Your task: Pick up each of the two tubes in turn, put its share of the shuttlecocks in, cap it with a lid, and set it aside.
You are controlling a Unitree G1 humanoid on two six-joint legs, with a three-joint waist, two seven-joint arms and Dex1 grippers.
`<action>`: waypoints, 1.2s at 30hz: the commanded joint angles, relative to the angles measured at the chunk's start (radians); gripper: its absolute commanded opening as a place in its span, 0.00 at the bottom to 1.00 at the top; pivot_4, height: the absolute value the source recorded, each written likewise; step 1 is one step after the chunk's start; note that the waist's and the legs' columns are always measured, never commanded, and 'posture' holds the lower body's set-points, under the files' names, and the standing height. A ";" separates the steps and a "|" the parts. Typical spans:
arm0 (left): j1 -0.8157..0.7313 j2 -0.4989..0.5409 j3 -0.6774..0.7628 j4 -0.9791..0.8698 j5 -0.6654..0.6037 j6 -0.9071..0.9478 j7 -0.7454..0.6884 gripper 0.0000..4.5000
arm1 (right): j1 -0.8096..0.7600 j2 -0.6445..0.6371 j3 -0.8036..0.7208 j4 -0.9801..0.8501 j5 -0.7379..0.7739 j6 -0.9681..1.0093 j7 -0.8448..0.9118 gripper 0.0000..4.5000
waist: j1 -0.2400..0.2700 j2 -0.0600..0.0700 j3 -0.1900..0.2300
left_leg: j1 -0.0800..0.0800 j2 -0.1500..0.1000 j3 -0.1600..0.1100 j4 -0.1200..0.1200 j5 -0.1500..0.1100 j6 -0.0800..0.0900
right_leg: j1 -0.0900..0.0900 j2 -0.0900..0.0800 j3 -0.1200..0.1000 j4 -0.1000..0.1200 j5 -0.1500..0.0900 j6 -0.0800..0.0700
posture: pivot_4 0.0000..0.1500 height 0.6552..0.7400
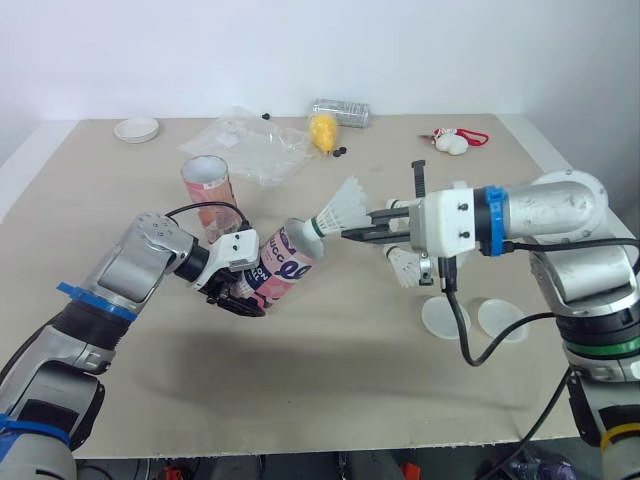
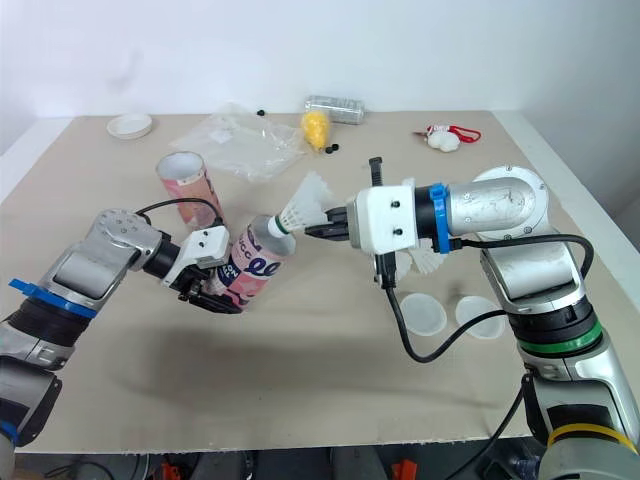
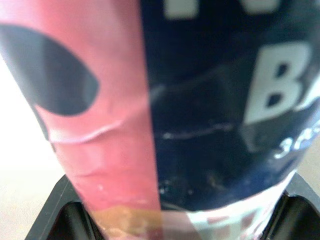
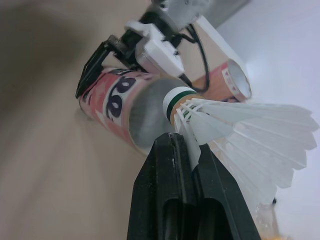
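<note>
My left gripper (image 1: 238, 290) is shut on a pink and navy tube (image 1: 282, 264), tilted with its open mouth toward the right. My right gripper (image 1: 352, 233) is shut on the feathers of a white shuttlecock (image 1: 338, 212), whose cork tip sits at the tube's mouth (image 4: 150, 112). A second pink tube (image 1: 211, 187) stands upright behind the left gripper. Another white shuttlecock (image 1: 405, 265) lies on the table under the right wrist. Two clear round lids (image 1: 444, 316) (image 1: 502, 318) lie near the front right.
A crumpled clear plastic bag (image 1: 250, 145), a yellow shuttlecock (image 1: 322, 130) and a clear tube case (image 1: 341, 111) lie at the back. A white lid (image 1: 136, 129) rests at the back left, and a red and white trinket (image 1: 455, 140) at the back right.
</note>
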 commanded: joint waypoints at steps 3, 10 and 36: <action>-0.026 -0.009 -0.010 -0.008 0.014 -0.043 -0.006 0.68 | -0.033 0.025 0.030 0.050 -0.073 -0.114 0.009 0.01 | 0.000 0.000 0.000 | 0.000 0.000 0.000 0.000 0.000 0.000 | 0.000 0.000 0.000 0.000 0.000 0.000 | 1.00 1.00; -0.021 -0.015 -0.014 0.015 0.048 -0.102 0.011 0.68 | -0.057 0.055 0.038 0.107 -0.114 -0.173 0.006 0.01 | 0.000 0.000 0.000 | 0.000 0.000 0.000 0.000 0.000 0.000 | 0.000 0.000 0.000 0.000 0.002 -0.004 | 1.00 1.00; 0.004 0.002 0.010 0.006 0.031 -0.073 0.009 0.68 | 0.536 0.200 -0.476 -0.442 0.483 1.076 -0.732 0.98 | -0.001 0.002 0.000 | 0.002 0.000 -0.002 0.000 0.001 0.001 | 0.003 0.001 0.000 0.001 0.001 -0.003 | 1.00 1.00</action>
